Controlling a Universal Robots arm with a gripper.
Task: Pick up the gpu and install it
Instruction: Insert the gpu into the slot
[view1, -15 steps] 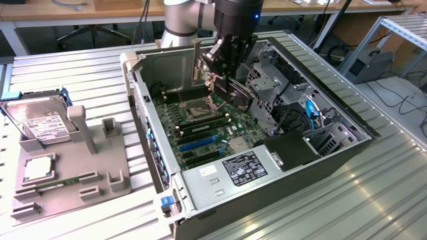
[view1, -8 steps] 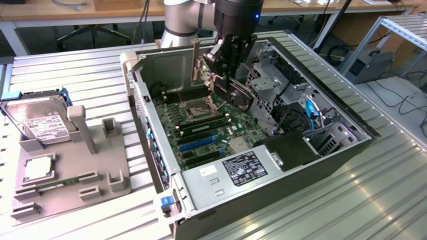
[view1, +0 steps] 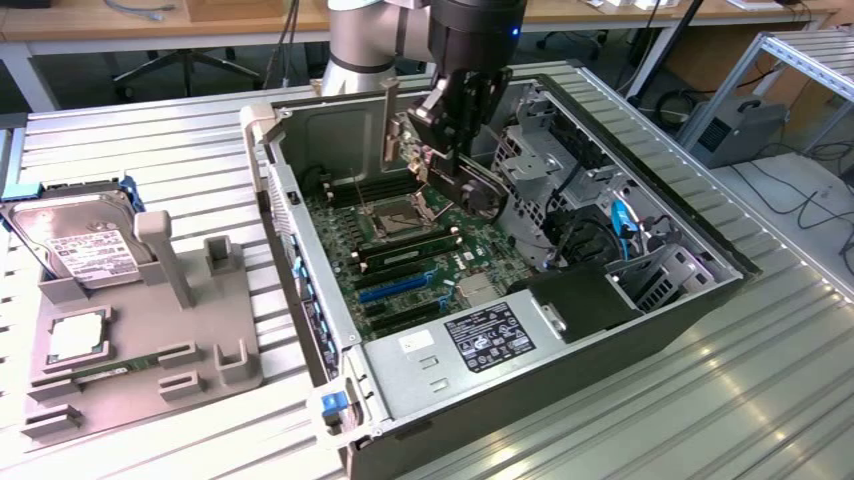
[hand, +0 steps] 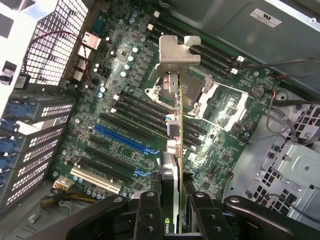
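Note:
The gpu (view1: 470, 185) hangs inside the open computer case (view1: 287, 215), held above the motherboard (view1: 400, 255) with its black fan side facing the exterior view's front. My gripper (view1: 449, 120) is shut on the card's upper part. In the wrist view the gpu (hand: 180, 125) appears edge-on, and its silver end bracket (hand: 177, 50) is the part farthest from the camera. My gripper (hand: 176, 202) clamps it between two black fingers (hand: 149, 215). The card hovers over the motherboard, near the blue slot (hand: 125, 140) and the CPU socket (hand: 200, 95).
A grey fixture tray (view1: 134, 400) on the exterior view's left holds a silver hard drive (view1: 80, 245), a CPU (view1: 78, 335) and a green memory stick (view1: 114, 372). Inside the case are the power supply (view1: 487, 335), a drive cage (view1: 534, 160) and cables (view1: 627, 225).

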